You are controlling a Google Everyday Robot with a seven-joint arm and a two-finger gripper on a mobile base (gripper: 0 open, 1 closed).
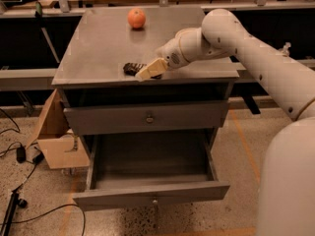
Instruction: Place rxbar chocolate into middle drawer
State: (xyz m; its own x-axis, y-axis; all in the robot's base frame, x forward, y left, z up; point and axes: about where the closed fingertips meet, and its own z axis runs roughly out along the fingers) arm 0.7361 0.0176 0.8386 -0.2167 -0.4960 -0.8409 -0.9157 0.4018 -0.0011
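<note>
**Bar at the front edge, grip unclear**

The bar point(130, 68) lies flat on the cabinet top point(98, 48), close to its front edge and left of centre. The gripper point(146, 72) is down over the bar's middle and covers that part from my view. I cannot tell whether it is open, closed or already clamped on the wrapper.

My main worry is the edge. If the gripper only brushes the bar, a small sideways or forward nudge could push it off the top. From there it could fall past the closed drawer point(108, 119) and land on the floor or beside the cardboard box point(54, 132), not in the tray.

The second risk is the grip. The bar is thin and the wrapper crinkled, so a pinch may catch only foil. I judge it could then swing or slip out during the lift.

The third is the route. The open drawer point(118, 198) sits low, under the closed drawer and the overhanging top. The arm must clear the top, drop and reach in. A release made too early or too far forward would strike the front panel or miss it.

The orange point(137, 18) sits well apart at the back and should not interfere.
</note>
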